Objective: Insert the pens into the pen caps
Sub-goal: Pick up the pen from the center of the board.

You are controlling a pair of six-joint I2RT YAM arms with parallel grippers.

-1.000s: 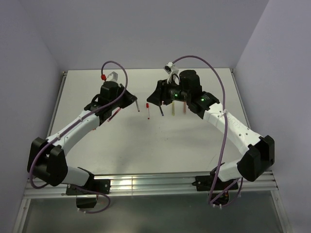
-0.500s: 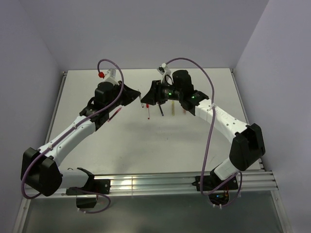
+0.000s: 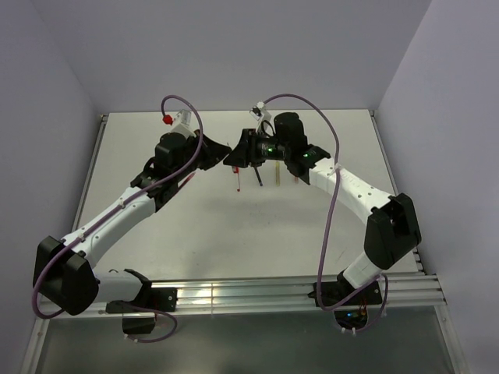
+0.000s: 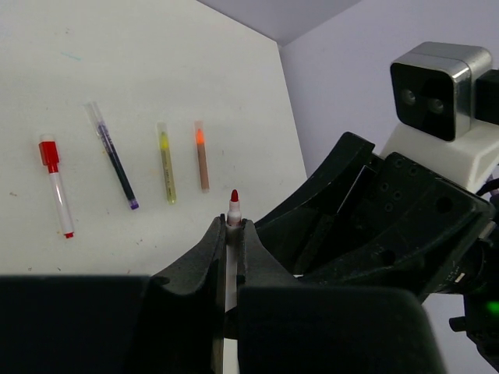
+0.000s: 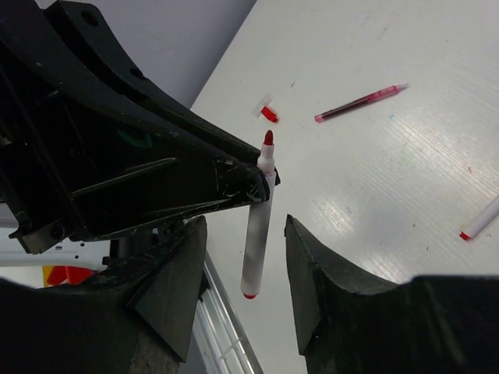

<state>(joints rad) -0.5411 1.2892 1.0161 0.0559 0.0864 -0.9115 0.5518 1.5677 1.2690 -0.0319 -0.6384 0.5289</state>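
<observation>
Between left end effector (image 4: 231, 230) fingers: white pen (image 4: 233, 209), red tip up, clamped tight, held off tabletop (image 3: 312, 226). Right end effector (image 5: 243, 226) jaws apart, flanking same pen's barrel, not touching it. Beyond, row lying on tabletop: red-capped white pen (image 4: 56, 183), dark blue pen (image 4: 113, 156), yellow pen (image 4: 166, 164), orange pen (image 4: 202, 156), roughly parallel. Elsewhere on tabletop: loose red cap (image 5: 267, 113), dark red pen (image 5: 360, 102) near it, apart.

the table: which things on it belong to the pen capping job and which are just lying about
For the job: red-tipped pen clamped in the left gripper, inside the open right gripper; red-capped white pen, dark pen, yellow pen, orange pen, dark red pen; small red cap.
Not for the job: red plug on the purple cable.
</observation>
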